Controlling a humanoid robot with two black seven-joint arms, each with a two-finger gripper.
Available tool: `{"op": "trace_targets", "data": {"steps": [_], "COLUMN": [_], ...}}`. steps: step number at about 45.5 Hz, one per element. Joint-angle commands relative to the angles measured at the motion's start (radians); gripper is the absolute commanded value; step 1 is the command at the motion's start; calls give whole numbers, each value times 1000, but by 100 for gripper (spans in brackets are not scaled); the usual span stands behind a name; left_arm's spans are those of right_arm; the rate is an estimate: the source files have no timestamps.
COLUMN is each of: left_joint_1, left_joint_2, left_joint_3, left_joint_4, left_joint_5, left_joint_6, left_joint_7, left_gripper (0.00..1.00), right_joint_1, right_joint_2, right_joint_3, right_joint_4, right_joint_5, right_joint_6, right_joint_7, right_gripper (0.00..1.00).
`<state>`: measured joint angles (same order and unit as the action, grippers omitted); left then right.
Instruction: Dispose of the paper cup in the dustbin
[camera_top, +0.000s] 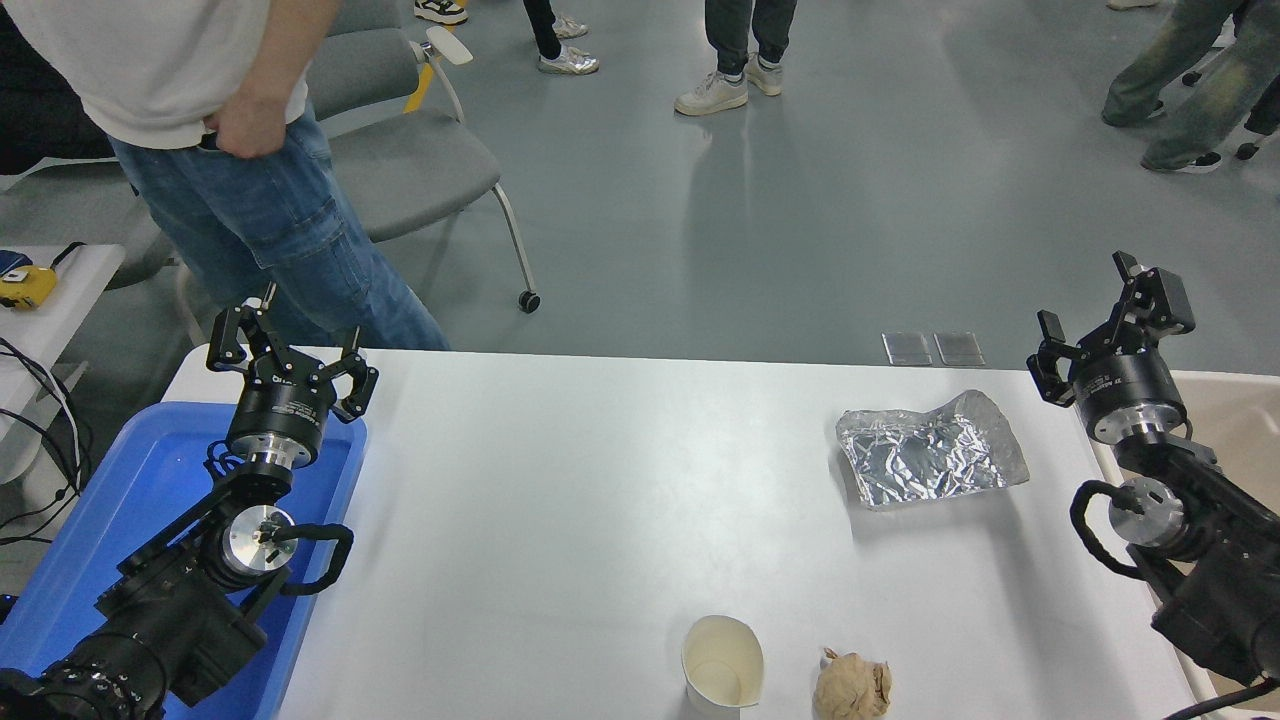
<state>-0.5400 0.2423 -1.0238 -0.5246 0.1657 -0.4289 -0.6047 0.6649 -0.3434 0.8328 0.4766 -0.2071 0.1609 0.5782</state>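
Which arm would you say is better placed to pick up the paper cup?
Right, probably. The right pincer hangs open beside the dustbin, on the paper cup's side; the left pincer sits over the blue tray.

White table (560, 500), paper cup (722, 676), paper ball (852, 687), foil (930, 452)

Black arms with silver wrist rings, looped black cables, black-fingered left hand (290, 352).

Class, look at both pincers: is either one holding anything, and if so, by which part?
Nothing is held. The left pincer and the right pincer are both open and empty; the paper cup stands untouched on the table.
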Motion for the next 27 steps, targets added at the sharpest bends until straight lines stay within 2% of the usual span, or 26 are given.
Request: {"op": "trace_targets", "data": {"steps": [1, 27], "left_joint_1": [0, -1], "left_joint_2": [0, 0], "left_joint_3": [1, 1], "left_joint_4": [0, 0], "left_joint_5": [0, 0], "left_joint_6": [1, 1], "left_joint_7": [0, 0], "left_gripper": [100, 100], "right_joint_1": [4, 4], "right_joint_2": [0, 1], "right_joint_3": [0, -1], "right_joint_4": [-1, 4], "right_joint_5": [0, 0], "right_joint_6": [0, 0], "right_joint_7": [0, 0], "right_gripper": [100, 100]}}
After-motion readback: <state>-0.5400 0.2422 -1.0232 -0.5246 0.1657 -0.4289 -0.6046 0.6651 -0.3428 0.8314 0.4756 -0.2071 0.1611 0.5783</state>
